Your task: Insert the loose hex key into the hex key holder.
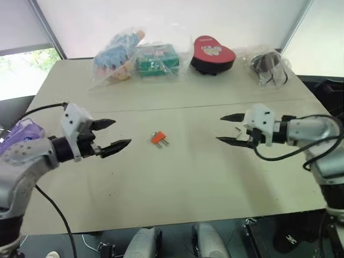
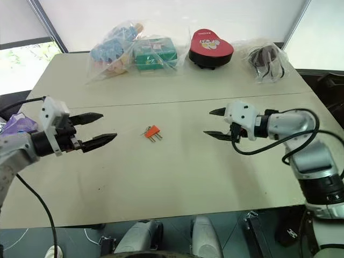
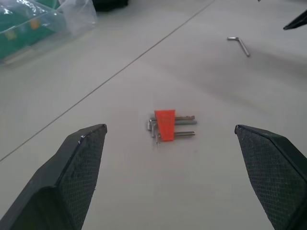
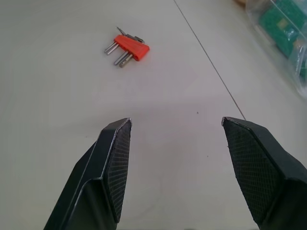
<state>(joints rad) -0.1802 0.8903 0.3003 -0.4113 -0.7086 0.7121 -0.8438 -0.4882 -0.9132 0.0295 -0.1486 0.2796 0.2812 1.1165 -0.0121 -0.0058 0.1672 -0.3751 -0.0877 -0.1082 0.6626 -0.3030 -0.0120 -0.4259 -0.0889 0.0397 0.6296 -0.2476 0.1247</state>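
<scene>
centrally, hex key holder [image 1: 158, 138] holding short keys, loose hex key [image 3: 239, 44] apart

I see matt orange plastic on the hex key holder [image 3: 165, 124], bare metal on the loose hex key [image 3: 239, 44], cross-hatched black fingers [image 4: 119, 163], and a smooth, matt table [image 1: 177, 183].

My left gripper [image 1: 115, 134] and my right gripper [image 1: 227, 128] both have black fingers, and their inner pads [image 4: 120, 158] carry a fine cross-hatched pattern. The small plastic hex key holder [image 1: 158, 137] is bright orange-red, with silvery-grey metal keys. The thin loose hex key [image 3: 239, 44] is dull grey. The flat table top [image 1: 177, 183] is pale beige. The heart-shaped box [image 1: 213, 54] is red with a black underside.
</scene>
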